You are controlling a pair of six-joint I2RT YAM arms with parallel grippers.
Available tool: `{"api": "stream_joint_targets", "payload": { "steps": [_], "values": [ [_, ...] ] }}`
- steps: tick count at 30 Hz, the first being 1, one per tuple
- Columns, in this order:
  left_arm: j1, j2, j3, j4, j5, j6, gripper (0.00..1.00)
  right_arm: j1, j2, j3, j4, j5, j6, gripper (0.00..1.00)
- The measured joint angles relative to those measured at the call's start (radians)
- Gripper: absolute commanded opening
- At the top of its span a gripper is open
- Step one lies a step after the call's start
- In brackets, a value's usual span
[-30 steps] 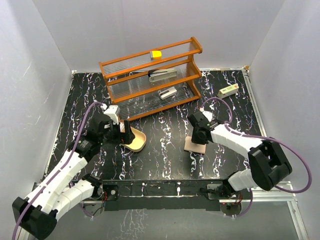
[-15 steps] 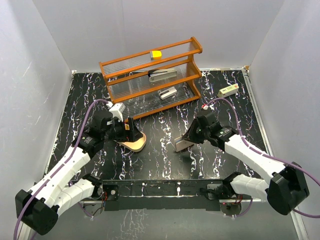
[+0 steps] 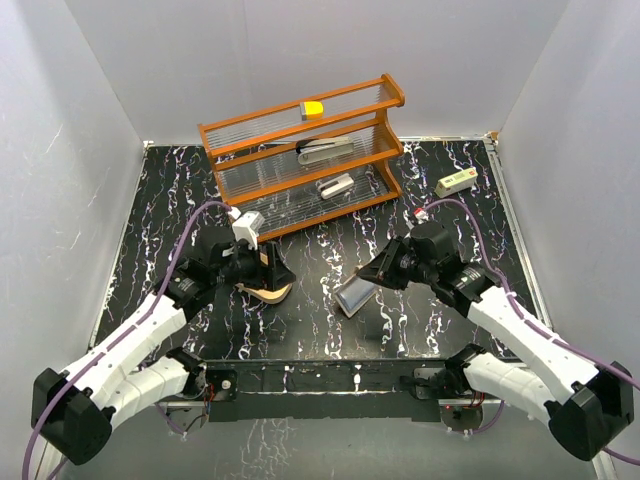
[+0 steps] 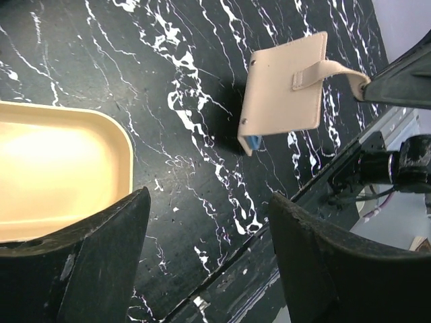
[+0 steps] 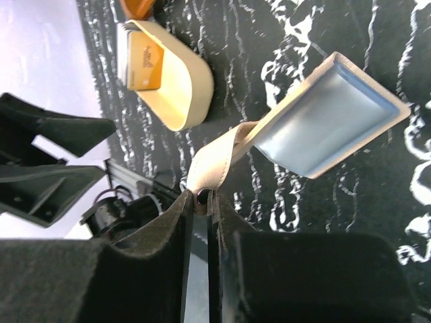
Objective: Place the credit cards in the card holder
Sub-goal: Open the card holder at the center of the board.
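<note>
The right end effector [image 5: 202,196] clamps the wallet [image 5: 330,114] strap; the left end effector [image 4: 209,208] stands apart. The thin strap may slip, dropping the wallet.

The left arm [image 3: 125,350] and right arm [image 3: 520,325] were white shells joined by black joints, each trailed by a purple cable [image 3: 186,232]. The left claw [image 4: 209,259] and right claw [image 5: 201,202] had thick matte-black fingers [image 4: 323,269].

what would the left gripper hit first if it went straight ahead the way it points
Probably the bare black tabletop between the tan tray and the wallet the right gripper holds by its strap; depth is unclear.
</note>
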Motion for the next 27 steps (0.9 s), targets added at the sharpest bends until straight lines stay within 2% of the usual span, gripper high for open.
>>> {"api": "stream_joint_targets", "payload": {
  "steps": [6, 10, 14, 21, 27],
  "values": [
    [-0.064, 0.003, -0.067, 0.103, 0.027, 0.044, 0.66, 0.000, -0.101, -0.055, 0.049, -0.077, 0.118, 0.00],
    [-0.118, 0.032, -0.078, 0.165, 0.051, 0.096, 0.69, 0.000, -0.146, -0.068, 0.077, -0.109, 0.192, 0.00],
    [-0.150, 0.068, -0.077, 0.259, 0.089, 0.116, 0.74, 0.000, -0.153, -0.068, 0.104, -0.115, 0.229, 0.00],
    [-0.177, 0.098, -0.092, 0.453, 0.129, 0.140, 0.75, 0.000, -0.152, -0.068, 0.161, -0.137, 0.281, 0.00],
    [-0.188, 0.145, -0.096, 0.542, 0.119, 0.182, 0.74, 0.000, -0.152, -0.068, 0.210, -0.162, 0.311, 0.00]
  ]
}}
